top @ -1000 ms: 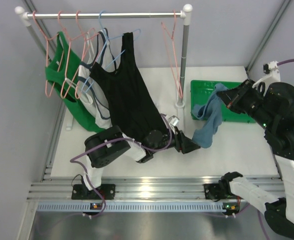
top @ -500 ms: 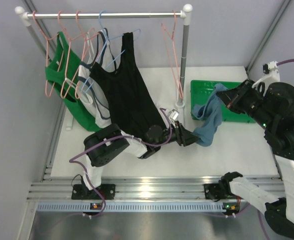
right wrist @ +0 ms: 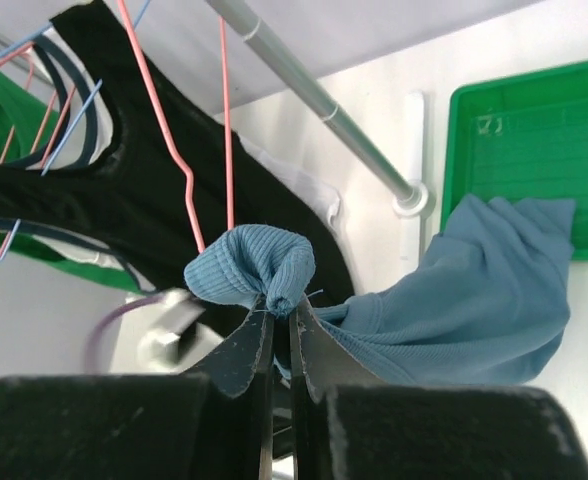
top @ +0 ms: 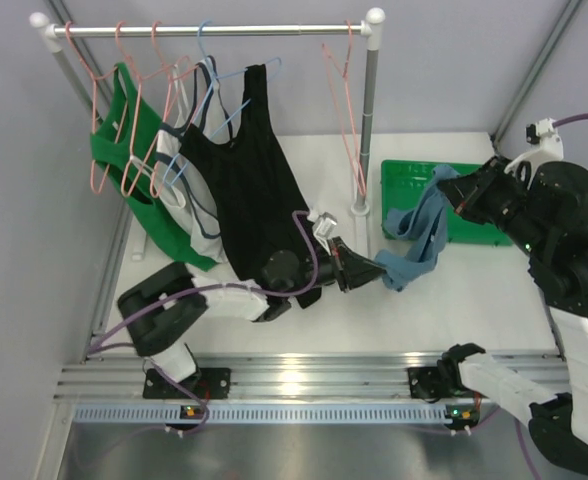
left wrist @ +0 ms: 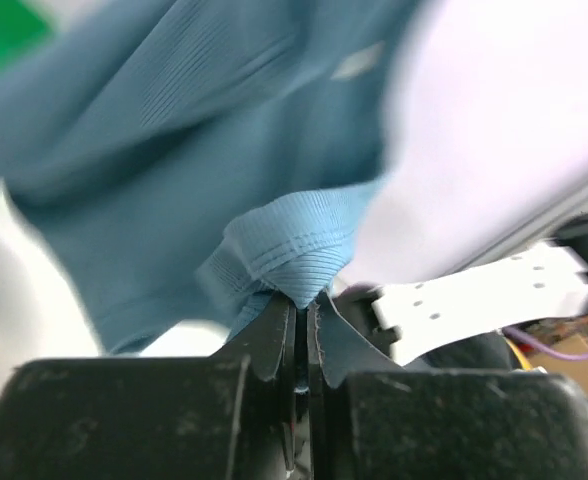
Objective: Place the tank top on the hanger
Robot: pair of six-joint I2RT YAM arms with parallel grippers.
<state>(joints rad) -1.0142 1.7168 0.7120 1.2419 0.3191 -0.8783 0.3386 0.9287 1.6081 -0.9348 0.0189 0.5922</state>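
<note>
Over the white tabletop, the tank top hangs stretched from 7 to 1 o'clock. The left claw is pinched tight on its low end and the right claw on its high end. The bare hanger hangs toward 11 o'clock, seemingly handier to the right claw.

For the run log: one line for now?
left gripper: shut on tank top | right gripper: shut on tank top | hanger: on rail, bare

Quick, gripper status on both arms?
Left gripper: closed, pinching a fold of the tank top.
Right gripper: closed on another fold of it.
</note>
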